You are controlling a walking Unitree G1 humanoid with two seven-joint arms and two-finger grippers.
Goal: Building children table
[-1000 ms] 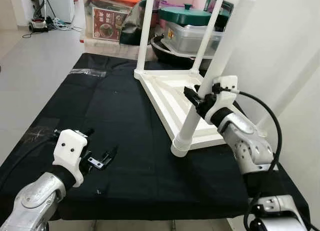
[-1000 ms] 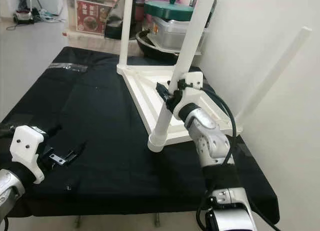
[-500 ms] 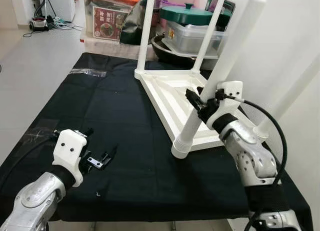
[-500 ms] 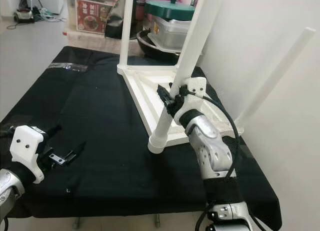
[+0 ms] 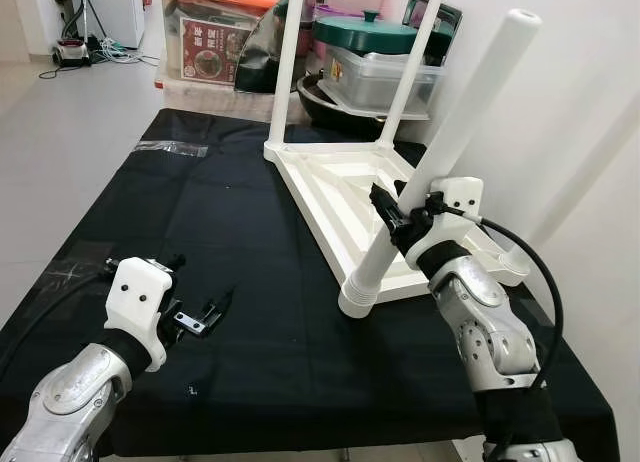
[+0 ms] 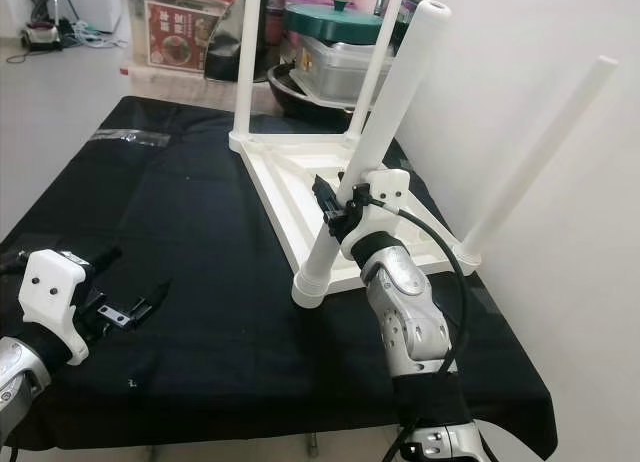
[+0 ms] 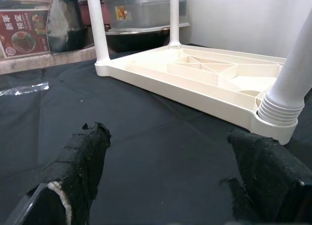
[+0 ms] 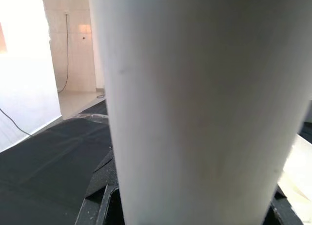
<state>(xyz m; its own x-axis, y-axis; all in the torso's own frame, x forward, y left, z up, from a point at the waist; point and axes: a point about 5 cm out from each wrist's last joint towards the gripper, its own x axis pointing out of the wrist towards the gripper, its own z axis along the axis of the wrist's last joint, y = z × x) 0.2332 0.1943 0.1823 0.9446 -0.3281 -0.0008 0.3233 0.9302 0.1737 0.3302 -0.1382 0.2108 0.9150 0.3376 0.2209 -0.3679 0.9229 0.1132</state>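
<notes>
A white children's table top [image 5: 330, 182] lies upside down on the black cloth. Two white legs [image 5: 288, 62] stand upright at its far corners. A third leg [image 6: 540, 152] leans toward the wall at the right corner. My right gripper [image 5: 395, 214] is shut on the fourth leg [image 5: 450, 132], which tilts to the right. That leg's ribbed collar [image 5: 360, 294] sits at the top's near corner. The right wrist view has this leg [image 8: 204, 108] close up between the jaws. My left gripper [image 5: 200, 317] hovers open low over the cloth at the near left, its padded fingers [image 7: 83, 171] wide apart.
Behind the table stand a clear storage box [image 5: 215, 42], a green-lidded container [image 5: 375, 52] and a black wok [image 5: 335, 107]. A clear plastic wrapper [image 5: 168, 148] lies on the cloth at the far left. A white wall [image 5: 580, 102] runs along the right side.
The held leg has tipped a little further to the right with my right gripper still on it, and the right elbow has swung in. The left arm has stayed put.
</notes>
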